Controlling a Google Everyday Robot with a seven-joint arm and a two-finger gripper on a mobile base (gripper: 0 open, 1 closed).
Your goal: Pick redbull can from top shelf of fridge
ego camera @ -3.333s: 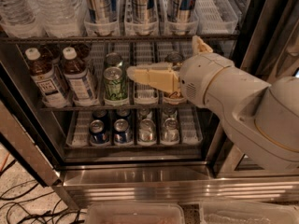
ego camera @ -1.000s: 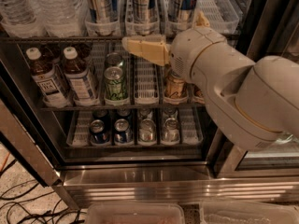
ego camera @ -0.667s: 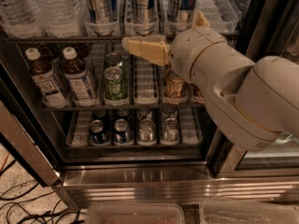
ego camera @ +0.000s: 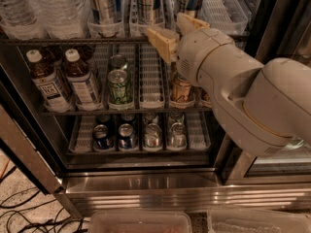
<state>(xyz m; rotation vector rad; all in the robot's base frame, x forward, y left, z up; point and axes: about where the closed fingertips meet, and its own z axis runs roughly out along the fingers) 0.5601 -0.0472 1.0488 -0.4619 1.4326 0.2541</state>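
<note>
At the front rail of the top shelf [ego camera: 58,41] of the fridge [ego camera: 146,191], gripper [ego camera: 165,25] hung with fingers spread, nothing held, redbull can [ego camera: 148,1] upright just above it, green can [ego camera: 119,86] below-left.

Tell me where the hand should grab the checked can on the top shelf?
Probably the can by its slim side, above the clear cup at its foot, coming straight in from the front. It stands upright, with other cans close on both sides. The hand is at the rail, just right of it.
</note>
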